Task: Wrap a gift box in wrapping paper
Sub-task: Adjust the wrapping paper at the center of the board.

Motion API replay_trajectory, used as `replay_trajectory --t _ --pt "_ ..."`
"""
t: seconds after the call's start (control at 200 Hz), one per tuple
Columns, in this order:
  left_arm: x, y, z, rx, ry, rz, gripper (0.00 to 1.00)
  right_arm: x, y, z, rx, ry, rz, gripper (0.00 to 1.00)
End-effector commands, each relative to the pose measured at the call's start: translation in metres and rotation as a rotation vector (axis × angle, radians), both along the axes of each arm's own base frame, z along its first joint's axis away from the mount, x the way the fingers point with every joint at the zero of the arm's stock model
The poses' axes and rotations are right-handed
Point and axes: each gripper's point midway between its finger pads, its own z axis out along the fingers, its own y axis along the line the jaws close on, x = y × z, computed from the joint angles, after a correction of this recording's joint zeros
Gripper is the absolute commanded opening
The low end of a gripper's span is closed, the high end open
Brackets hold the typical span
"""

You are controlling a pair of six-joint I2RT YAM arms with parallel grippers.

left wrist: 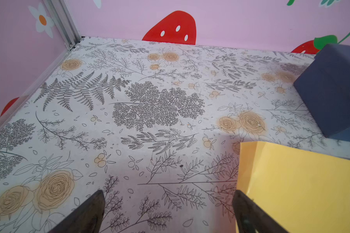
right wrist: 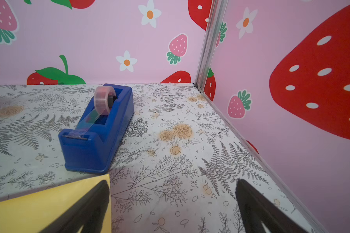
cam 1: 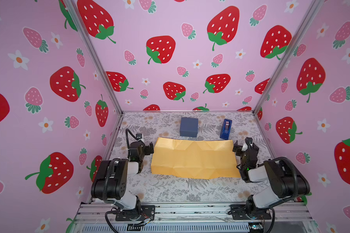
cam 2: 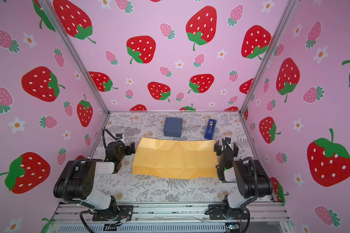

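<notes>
So the left gripper (cam 1: 151, 148) and right gripper (cam 1: 241, 144) both sit wide open, holding nothing, flanking the creased pale yellow-orange wrapping paper sheet (cam 1: 194, 159). The small navy cardboard gift box (cam 1: 189, 127) waits just past its far edge. I'd grab it squarely by opposite sides and plant it dead centre, square to the sheet.

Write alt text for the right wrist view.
A blue tape dispenser with a clear roll stands on a floral table, next to a corner of the yellow wrapping paper. The open right gripper frames the foreground, one finger over that corner; pink strawberry walls behind.
</notes>
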Motion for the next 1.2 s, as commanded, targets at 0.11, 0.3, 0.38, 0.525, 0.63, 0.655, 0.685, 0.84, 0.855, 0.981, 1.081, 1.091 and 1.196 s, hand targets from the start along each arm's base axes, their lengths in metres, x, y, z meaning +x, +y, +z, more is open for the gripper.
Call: replay_trajectory --t 0.11,0.3,0.38,0.525,0.63,0.655,0.685,0.84,0.855,0.981,1.081,1.091,1.196 --pt "0.006 -0.002 0.013 -0.002 -0.032 -0.007 0.99 0.004 -0.001 0.007 -0.001 -0.026 0.001 1.00" --pt "0.006 -0.002 0.013 -0.002 -0.031 -0.009 0.99 0.004 -0.001 0.007 0.000 -0.026 0.001 1.00" --pt "0.006 -0.001 0.013 -0.002 -0.031 -0.007 0.99 0.004 -0.001 0.007 -0.001 -0.028 0.000 1.00" --pt "0.006 -0.002 0.013 -0.002 -0.032 -0.007 0.99 0.004 -0.001 0.007 -0.001 -0.027 0.000 1.00" --pt "0.006 -0.001 0.013 -0.003 -0.031 -0.005 0.99 0.004 0.000 0.007 -0.002 -0.027 0.003 1.00" --pt "0.006 -0.001 0.013 -0.004 -0.031 -0.005 0.99 0.004 -0.001 0.007 -0.001 -0.026 0.000 1.00" --pt "0.006 -0.001 0.013 -0.004 -0.030 -0.005 0.99 0.004 -0.001 0.007 -0.002 -0.026 0.000 1.00" --pt "0.006 -0.001 0.013 -0.005 -0.032 -0.006 0.99 0.004 -0.001 0.007 -0.002 -0.027 0.000 1.00" --pt "0.006 -0.001 0.013 -0.004 -0.032 -0.006 0.99 0.003 -0.001 0.007 -0.001 -0.027 0.001 1.00" --pt "0.006 -0.001 0.014 -0.003 -0.033 -0.003 0.99 0.003 -0.001 0.008 -0.003 -0.031 0.001 1.00" --pt "0.008 0.003 0.023 -0.002 -0.003 0.018 0.99 0.002 0.000 0.013 -0.004 -0.043 -0.001 1.00" --pt "0.008 0.003 0.024 -0.001 -0.001 0.021 0.99 0.002 0.000 0.013 -0.006 -0.041 0.001 1.00" --pt "0.009 0.014 0.042 0.012 0.019 0.091 0.99 0.005 0.005 0.023 -0.028 -0.008 -0.001 1.00"
